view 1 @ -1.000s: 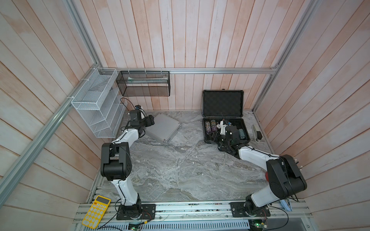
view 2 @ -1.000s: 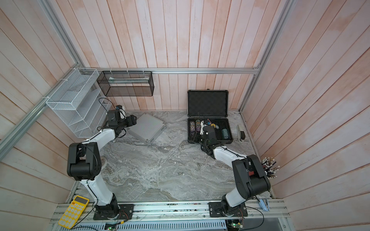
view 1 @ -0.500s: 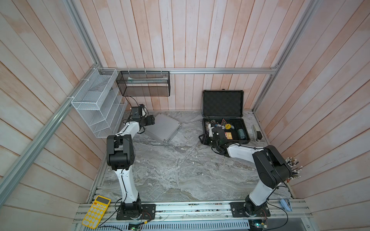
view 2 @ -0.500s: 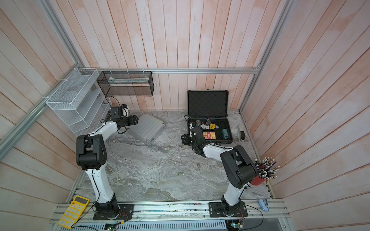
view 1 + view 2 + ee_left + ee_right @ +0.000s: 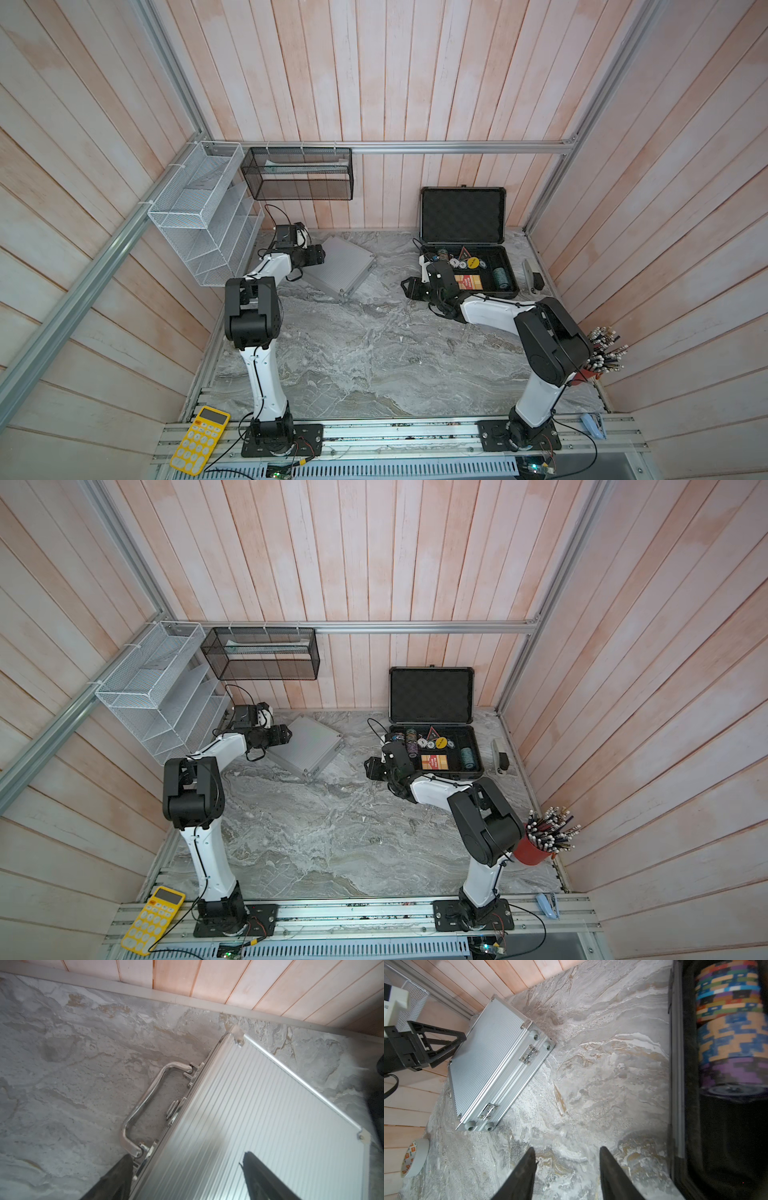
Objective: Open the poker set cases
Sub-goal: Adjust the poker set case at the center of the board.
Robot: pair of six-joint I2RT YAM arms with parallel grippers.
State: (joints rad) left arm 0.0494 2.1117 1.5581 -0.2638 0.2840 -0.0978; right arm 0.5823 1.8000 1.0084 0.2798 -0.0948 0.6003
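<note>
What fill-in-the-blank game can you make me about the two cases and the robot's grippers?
1. The dark case has its lid standing ____.
2. The silver case lies flat with its lid ____.
3. The open left gripper is right at the ____ case.
4. The open right gripper holds ____.

Missing words: open; shut; silver; nothing.

White left arm [image 5: 262, 374], white right arm [image 5: 536, 395], black joints, black cables
</note>
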